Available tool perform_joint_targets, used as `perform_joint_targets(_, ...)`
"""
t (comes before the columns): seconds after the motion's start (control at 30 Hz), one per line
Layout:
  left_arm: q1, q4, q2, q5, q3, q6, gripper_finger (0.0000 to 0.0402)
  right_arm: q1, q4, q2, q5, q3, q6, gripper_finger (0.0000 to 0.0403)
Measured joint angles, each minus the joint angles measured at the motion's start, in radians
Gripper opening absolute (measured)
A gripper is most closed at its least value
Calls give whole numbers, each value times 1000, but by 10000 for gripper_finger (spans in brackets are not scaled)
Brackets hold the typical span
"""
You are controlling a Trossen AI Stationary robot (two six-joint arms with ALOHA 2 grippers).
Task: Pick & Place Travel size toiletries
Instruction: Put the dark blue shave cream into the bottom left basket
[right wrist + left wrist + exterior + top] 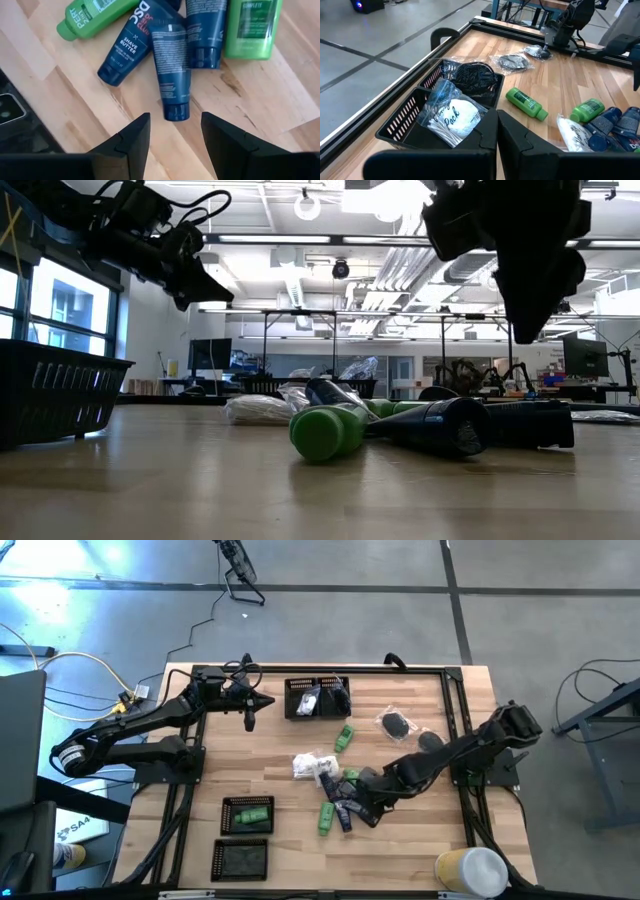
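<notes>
The toiletries lie in a pile mid-table: bright green tubes (327,817), dark navy tubes (170,70) and a white crinkly packet (305,765). My right gripper (175,131) hangs open above the pile, well clear of it in the low view (530,265). Its fingers stand over either side of one navy tube's cap end (176,110). A lone green tube (344,736) and two dark round pieces in clear bags (397,723) lie flat farther back. My left gripper (250,712) is shut and raised at the far left, beside the far tray.
A black mesh tray (300,690) at the far edge holds a white packet and bagged dark pieces. Two more mesh trays stand near left; one (232,808) holds a green tube, the other (222,858) sits by the near edge. A yellow-white round thing (470,870) stands at the near right corner.
</notes>
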Motion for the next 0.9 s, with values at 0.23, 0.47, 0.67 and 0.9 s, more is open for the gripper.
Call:
perform_joint_targets(0.23, 0, -43, 0, 0, 0, 0, 0, 44, 10, 0, 75, 0, 10, 177)
perform_joint_targets(0.47, 0, -68, 0, 0, -1, 0, 0, 43, 41, 0, 75, 0, 24, 231)
perform_joint_targets(0.67, 0, -68, 0, 0, -1, 0, 0, 55, 28, 27, 75, 0, 26, 256)
perform_joint_targets(0.9, 0, -68, 0, -1, -1, 0, 0, 70, 45, 122, 70, 0, 31, 255)
